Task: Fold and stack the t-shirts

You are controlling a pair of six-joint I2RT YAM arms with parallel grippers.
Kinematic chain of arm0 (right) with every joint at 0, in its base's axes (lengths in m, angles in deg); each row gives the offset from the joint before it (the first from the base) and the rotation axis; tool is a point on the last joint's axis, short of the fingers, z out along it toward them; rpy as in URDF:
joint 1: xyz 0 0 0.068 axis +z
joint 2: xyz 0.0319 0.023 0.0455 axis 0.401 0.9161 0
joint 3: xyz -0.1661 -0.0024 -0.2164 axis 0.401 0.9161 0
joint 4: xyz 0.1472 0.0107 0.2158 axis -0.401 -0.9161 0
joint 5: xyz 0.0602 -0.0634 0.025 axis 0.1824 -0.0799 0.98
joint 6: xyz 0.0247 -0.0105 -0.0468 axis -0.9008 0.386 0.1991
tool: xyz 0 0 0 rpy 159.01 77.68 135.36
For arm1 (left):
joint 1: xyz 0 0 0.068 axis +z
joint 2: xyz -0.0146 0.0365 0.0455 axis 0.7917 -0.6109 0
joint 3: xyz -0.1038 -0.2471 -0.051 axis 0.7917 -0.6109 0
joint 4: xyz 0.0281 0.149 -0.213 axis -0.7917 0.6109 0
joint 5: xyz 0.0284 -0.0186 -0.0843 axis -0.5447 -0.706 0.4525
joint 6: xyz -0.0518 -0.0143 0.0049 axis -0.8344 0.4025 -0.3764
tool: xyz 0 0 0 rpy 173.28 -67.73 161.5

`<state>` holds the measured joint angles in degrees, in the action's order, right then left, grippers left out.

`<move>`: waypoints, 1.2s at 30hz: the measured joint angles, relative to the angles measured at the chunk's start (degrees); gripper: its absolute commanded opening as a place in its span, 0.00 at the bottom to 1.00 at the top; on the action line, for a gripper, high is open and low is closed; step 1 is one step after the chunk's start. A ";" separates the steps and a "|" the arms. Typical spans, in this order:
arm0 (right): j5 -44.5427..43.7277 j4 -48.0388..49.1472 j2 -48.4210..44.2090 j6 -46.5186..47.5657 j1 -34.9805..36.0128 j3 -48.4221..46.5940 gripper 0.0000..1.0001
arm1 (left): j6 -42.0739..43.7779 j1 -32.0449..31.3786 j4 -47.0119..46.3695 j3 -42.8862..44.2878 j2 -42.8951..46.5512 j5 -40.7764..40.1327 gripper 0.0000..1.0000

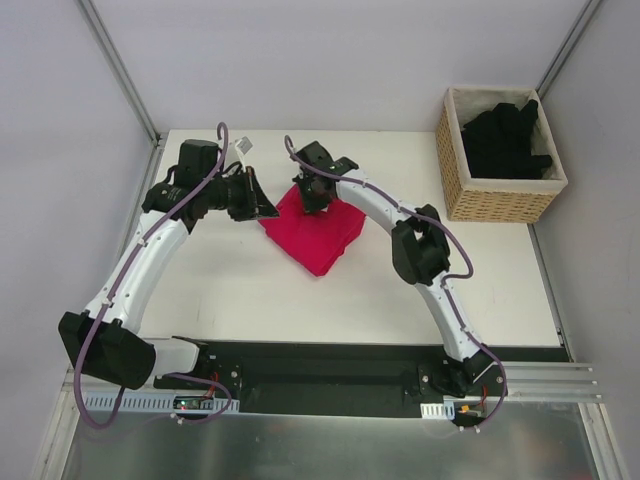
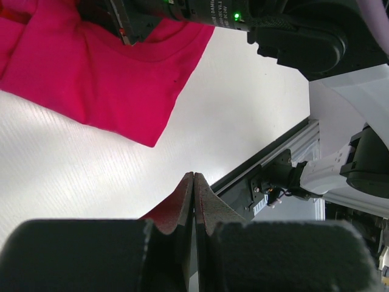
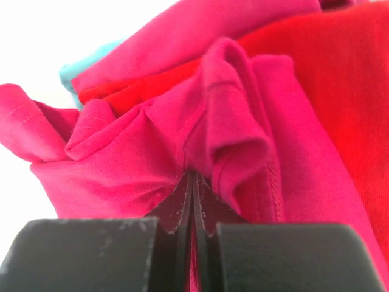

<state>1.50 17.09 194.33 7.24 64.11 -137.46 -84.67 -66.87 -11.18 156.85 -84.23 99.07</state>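
A magenta-pink t-shirt (image 1: 318,235) lies folded near the middle of the table. My right gripper (image 1: 313,203) points down onto the shirt's far part. In the right wrist view it (image 3: 193,174) is shut on a bunched fold of the magenta-pink shirt (image 3: 134,158), with a sliver of cloth between the pads. A brighter red t-shirt (image 3: 340,79) shows beside and under that fold. My left gripper (image 1: 268,208) hovers at the shirt's left edge. Its fingertips (image 2: 194,176) are pressed together with nothing in them, off the shirt (image 2: 103,79). Black t-shirts (image 1: 505,140) fill the basket.
A woven wicker basket (image 1: 495,202) stands at the table's far right corner. A strip of teal cloth (image 3: 76,72) peeks out behind the pink folds. The black base rail (image 1: 320,365) runs along the near edge, and grey walls close in on three sides.
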 measured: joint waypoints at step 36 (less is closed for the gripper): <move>-17.03 -16.52 -37.00 -14.51 -33.59 54.25 0.01 | 0.02 0.00 0.50 -1.88 3.26 0.46 0.00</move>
<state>-15.53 0.57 157.33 -7.28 30.52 -83.21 -84.65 -66.87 -10.68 154.97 -80.97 99.53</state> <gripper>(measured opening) 0.011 0.002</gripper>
